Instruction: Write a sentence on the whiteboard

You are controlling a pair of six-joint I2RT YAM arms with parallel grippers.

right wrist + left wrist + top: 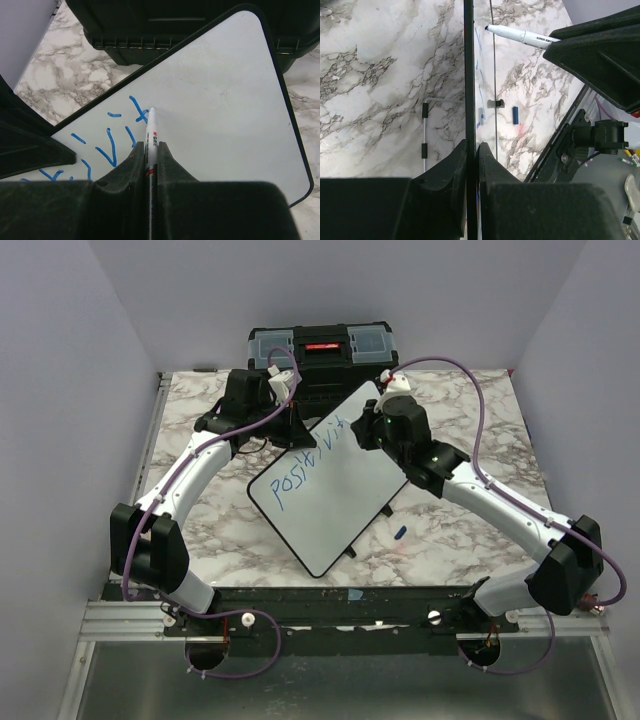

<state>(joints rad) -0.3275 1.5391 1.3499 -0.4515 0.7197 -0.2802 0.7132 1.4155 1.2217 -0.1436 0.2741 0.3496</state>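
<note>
Whiteboard (345,495) sits mid-bench (200,530), turned diagonally: one corner points at the arm bases, and the far corner is just in front of the toolbox (320,350). Feet show along its lower-right edge. Can't tell from these views how far it's tipped up.

Left jaws: pressed onto the board's upper-left edge, pinching the frame. The left wrist view looks straight down that edge, one finger (451,167) on each side, with blue strokes visible at a grazing angle on the face.

Right jaws: clamped on a white marker (151,135) running along the gap between them. The tip is on the board face, right at the last blue stroke. The marker also shows in the left wrist view (520,35), sticking out of the right arm's black housing toward the board.

Sentence (305,465): blue, one slanted line so far, running up the left half of the board. It reads roughly "Positivit". The rest of the face is blank white.

Blue cap (400,532) lies on the bench off the board's lower-right edge, near but not touching it. It's also seen from the left wrist (515,114).

Toolbox: black, red latch, clear lid bins, at the back edge behind both wrists.
</note>
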